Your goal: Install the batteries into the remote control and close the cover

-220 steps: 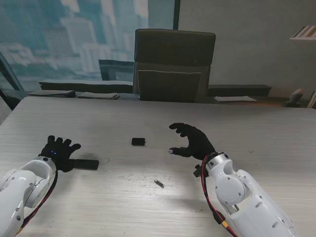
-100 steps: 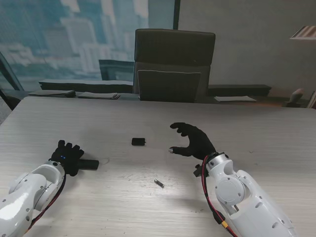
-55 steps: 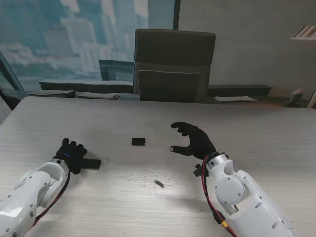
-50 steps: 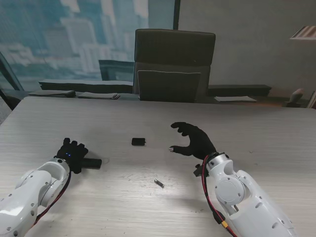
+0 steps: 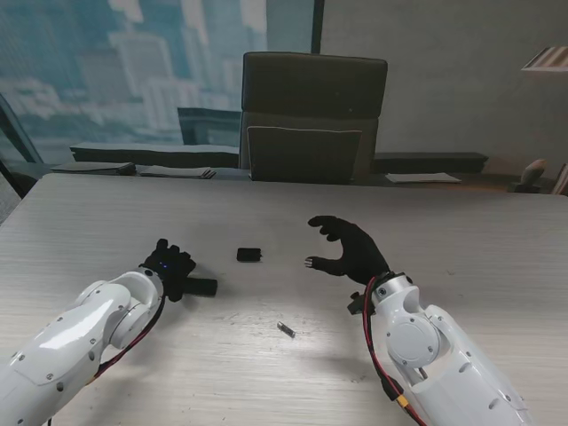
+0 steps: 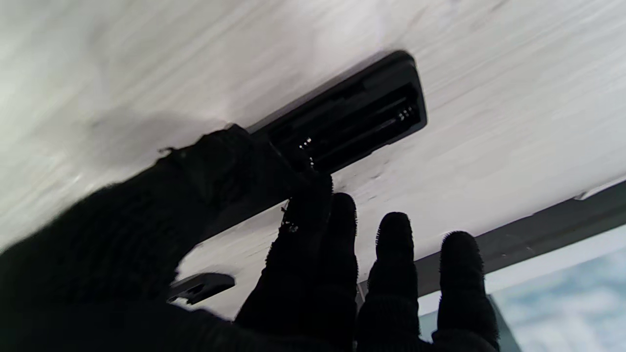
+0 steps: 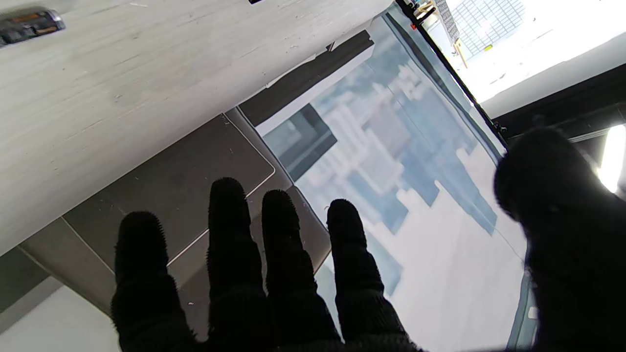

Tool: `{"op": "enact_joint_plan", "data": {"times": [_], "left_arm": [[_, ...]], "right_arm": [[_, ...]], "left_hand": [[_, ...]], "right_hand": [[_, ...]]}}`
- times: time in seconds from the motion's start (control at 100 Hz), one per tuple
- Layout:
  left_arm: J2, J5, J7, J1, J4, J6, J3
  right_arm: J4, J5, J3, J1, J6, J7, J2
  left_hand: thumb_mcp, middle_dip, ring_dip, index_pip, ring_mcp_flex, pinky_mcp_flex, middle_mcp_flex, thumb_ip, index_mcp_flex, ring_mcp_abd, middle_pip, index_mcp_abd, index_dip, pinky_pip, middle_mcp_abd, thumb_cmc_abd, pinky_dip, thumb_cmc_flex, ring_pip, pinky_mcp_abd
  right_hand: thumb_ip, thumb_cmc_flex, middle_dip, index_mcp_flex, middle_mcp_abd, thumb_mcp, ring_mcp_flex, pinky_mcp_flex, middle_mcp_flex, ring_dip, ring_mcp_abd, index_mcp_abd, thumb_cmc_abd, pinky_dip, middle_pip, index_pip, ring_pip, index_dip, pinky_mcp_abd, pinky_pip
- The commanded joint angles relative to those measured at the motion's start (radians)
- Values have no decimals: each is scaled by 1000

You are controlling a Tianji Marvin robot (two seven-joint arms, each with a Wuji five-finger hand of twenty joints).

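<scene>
Pale wood table (image 5: pixel 461 240), unlabelled remote (image 6: pixel 352 115) (battery (image 5: pixel 285 329) markings seemingly unreadable)

The left arm (image 5: pixel 84 333) reaches in from the near left corner, its white shell angled toward the middle of the table. The left hand (image 5: pixel 169 266) lies low with its palm down, and its black-gloved thumb and forefinger pinch the remote control (image 5: pixel 197 286); the other fingers (image 6: pixel 393 264) stretch out straight and a little apart. The right arm (image 5: pixel 435 364) rises from the near right corner. The right hand (image 5: pixel 348 250) hangs above the table, palm turned inward, fingers (image 7: pixel 230 234) curved and spread with the thumb set apart, holding nothing.
</scene>
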Motion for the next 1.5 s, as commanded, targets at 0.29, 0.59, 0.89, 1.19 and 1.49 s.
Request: {"op": "enact_joint_plan", "data": {"times": [0.29, 0.59, 0.89, 1.19, 1.49], "left_arm": [[-43, -125, -55, -112, 15, 84, 240], [-59, -197, -38, -206, 25, 137, 381], [-84, -290, 0, -276, 48, 163, 485], [-113, -352, 29, -354, 91, 176, 582], [-116, -370, 1, -392, 92, 186, 625]], "right_arm": [[0, 20, 15, -8, -23, -5, -10], [-7, 16, 30, -21, -33, -21, -12], [-12, 23, 29, -24, -25, -29, -15], [-13, 27, 28, -26, -19, -30, -16], [-13, 28, 27, -25, -10, -34, -17]], "left_hand": [[-97, 10, -14, 134, 10, -9, 26, -18, 123, 26, 1, -335, 13, 18, -32, 111, -23, 69, -22, 19], [-126, 6, -12, 129, 18, -4, 36, -14, 133, 32, -6, -324, 8, 8, -24, 133, -29, 67, -20, 15], [-146, 7, -1, 121, 28, 4, 48, -9, 133, 33, -4, -316, 3, 11, -22, 140, -26, 80, -12, 10], [-156, 6, -1, 88, 20, 0, 37, -9, 107, 34, -9, -306, -8, 4, -21, 145, -28, 83, -19, 11], [-178, 2, -2, -23, 7, -8, 11, 3, 31, 34, -17, -286, -10, -10, -17, 162, -30, 55, -31, 8]], "right_hand": [[27, 19, 3, 23, 13, -45, 9, 5, 27, 7, 7, -12, 42, 26, -1, 13, -1, -17, 14, -27], [30, 21, 3, 27, 13, -47, 14, 7, 30, 7, 9, -11, 43, 29, -2, 13, -1, -19, 16, -28], [32, 20, 2, 35, 17, -47, 14, 9, 37, 7, 12, -8, 50, 31, -3, 13, -1, -21, 17, -29], [34, 20, 1, 39, 21, -47, 15, 10, 41, 7, 15, -7, 54, 31, -6, 12, 0, -23, 20, -30], [35, 20, 1, 40, 21, -45, 14, 10, 40, 7, 15, -6, 54, 32, -6, 13, 0, -24, 20, -31]]}}
